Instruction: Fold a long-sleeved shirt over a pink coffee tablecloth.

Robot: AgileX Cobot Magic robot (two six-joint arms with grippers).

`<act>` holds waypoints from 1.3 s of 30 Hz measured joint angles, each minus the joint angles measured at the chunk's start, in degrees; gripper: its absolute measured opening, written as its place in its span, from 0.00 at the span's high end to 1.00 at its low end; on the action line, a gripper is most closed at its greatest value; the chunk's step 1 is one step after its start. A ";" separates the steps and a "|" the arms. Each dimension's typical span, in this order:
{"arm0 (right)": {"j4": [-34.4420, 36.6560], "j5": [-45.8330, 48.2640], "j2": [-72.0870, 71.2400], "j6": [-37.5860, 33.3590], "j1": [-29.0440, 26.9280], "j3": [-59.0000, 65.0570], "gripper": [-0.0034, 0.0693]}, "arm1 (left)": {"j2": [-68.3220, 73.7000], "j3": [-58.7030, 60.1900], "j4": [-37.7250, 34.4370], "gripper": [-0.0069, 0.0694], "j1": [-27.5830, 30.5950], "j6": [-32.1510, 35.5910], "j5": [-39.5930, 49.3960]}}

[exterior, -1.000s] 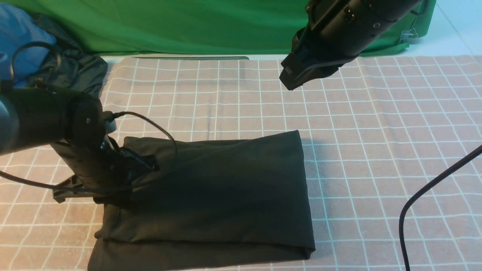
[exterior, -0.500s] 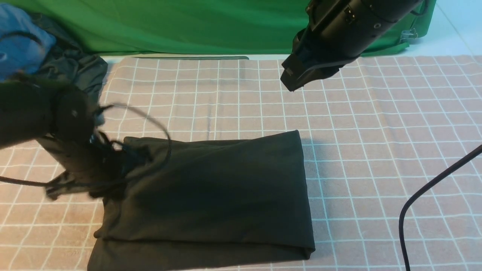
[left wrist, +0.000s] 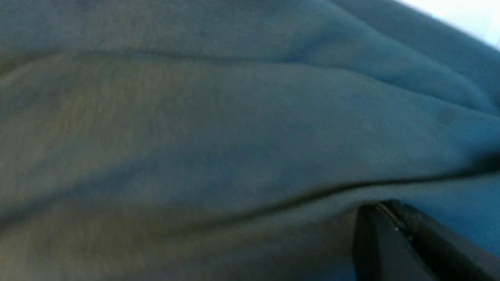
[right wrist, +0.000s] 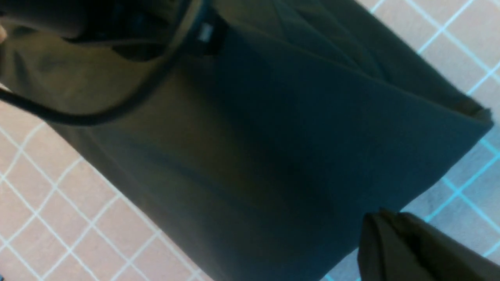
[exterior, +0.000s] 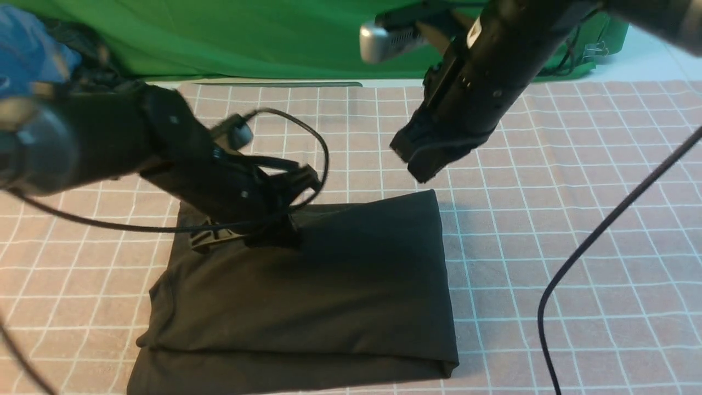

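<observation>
The black long-sleeved shirt [exterior: 340, 285] lies folded into a rectangle on the pink coffee tablecloth [exterior: 548, 192]; its print and neck label are hidden. My left gripper [exterior: 241, 240] points down onto the shirt's far left part. In the left wrist view its fingers [left wrist: 377, 212] are pressed together, the tip against a ridge of the shirt [left wrist: 234, 117]; I cannot see cloth pinched between them. My right gripper [exterior: 419, 164] hangs shut and empty just beyond the shirt's far right corner. The right wrist view has it [right wrist: 377, 222] over the shirt's [right wrist: 273, 136] edge and the tablecloth [right wrist: 58, 214].
A plain green cloth [exterior: 274, 38] hangs along the back. A bundle of blue and dark garments [exterior: 33, 55] sits at the far left. A black cable [exterior: 592, 241] crosses the right side, and the left arm's cable [exterior: 321, 148] loops above the shirt.
The left arm swung from the shirt's left edge to the right and farther away, onto its far left part. The right arm came lower and closer to the shirt's far right corner.
</observation>
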 joint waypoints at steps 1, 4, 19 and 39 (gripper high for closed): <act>-0.16 -0.07 0.09 0.17 0.00 0.88 0.86 | 1.38 -0.40 0.51 0.89 0.00 0.00 0.00; -1.00 -0.07 0.14 0.52 0.00 4.98 0.86 | 4.75 -0.86 2.23 0.89 0.52 -1.47 0.02; 0.59 -16.73 0.37 1.07 4.34 26.89 0.86 | -4.64 0.92 4.44 0.89 -0.40 0.09 1.32; -3.34 -20.35 -21.74 1.70 4.34 30.23 0.86 | -28.57 15.66 6.46 0.89 -1.37 -0.21 1.96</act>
